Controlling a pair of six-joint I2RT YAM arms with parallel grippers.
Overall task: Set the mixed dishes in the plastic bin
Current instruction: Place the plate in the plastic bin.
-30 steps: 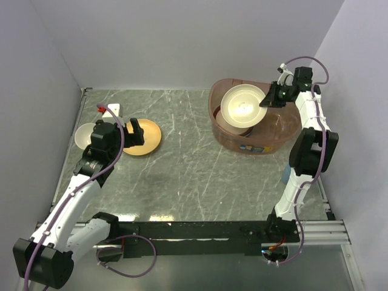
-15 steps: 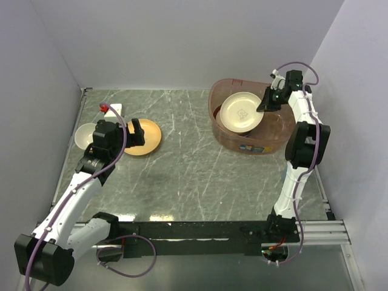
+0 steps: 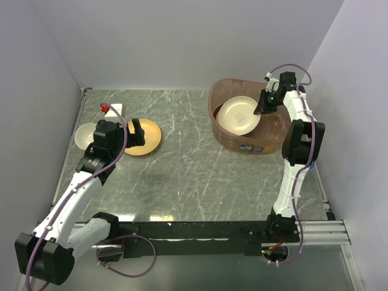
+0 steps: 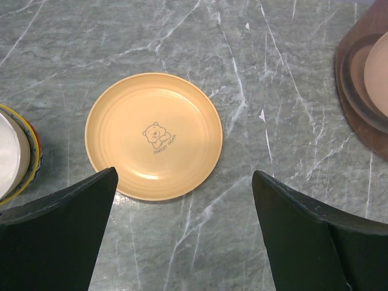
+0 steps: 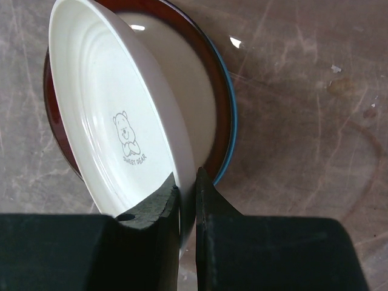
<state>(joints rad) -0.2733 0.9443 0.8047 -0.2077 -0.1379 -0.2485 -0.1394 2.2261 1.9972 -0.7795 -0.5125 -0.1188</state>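
Note:
My right gripper (image 3: 262, 109) (image 5: 187, 188) is shut on the rim of a white plate (image 3: 239, 116) (image 5: 109, 121) with a small bear print. It holds the plate tilted inside the plastic bin (image 3: 254, 147), whose brownish floor (image 5: 303, 91) shows behind. Under the plate, in the bin, lies a dark red dish with a blue edge (image 5: 223, 115). My left gripper (image 3: 134, 132) (image 4: 183, 176) is open, hovering just near of the yellow-orange plate (image 3: 143, 138) (image 4: 153, 134), which lies flat on the table. A pale bowl with a coloured rim (image 3: 85, 134) (image 4: 15, 154) sits left of it.
A small white block with a red top (image 3: 108, 108) stands at the back left. Grey walls close the table on the left, back and right. The bin's edge (image 4: 364, 79) shows at the right of the left wrist view.
My right gripper has moved left and down with the white plate, bringing it lower into the bin. The left arm has barely shifted.

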